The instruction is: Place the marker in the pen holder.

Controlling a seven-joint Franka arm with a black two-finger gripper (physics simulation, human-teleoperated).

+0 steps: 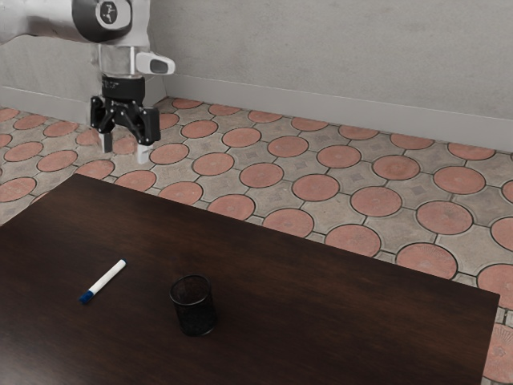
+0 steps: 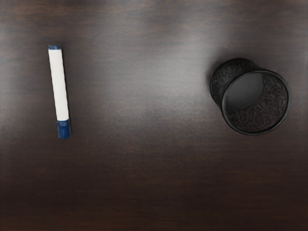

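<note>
Marker [image 1: 106,278] lies flat on dark table [image 1: 288,273] — white barrel, blue ends — apart from the black mesh pen holder [image 1: 193,305], which stands upright. Gripper [image 1: 125,152] hangs above table height, fingers [image 1: 143,152] spread, nothing between them.

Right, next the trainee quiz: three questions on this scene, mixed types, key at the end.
1. True or false: the tool is open and holds nothing.
2. How does the pen holder stand? a) on its side b) upside down c) upright, mouth up
3. Fill in: the marker has a ___ body and ___ ends.

Key: 1 true; 2 c; 3 white, blue.
</note>
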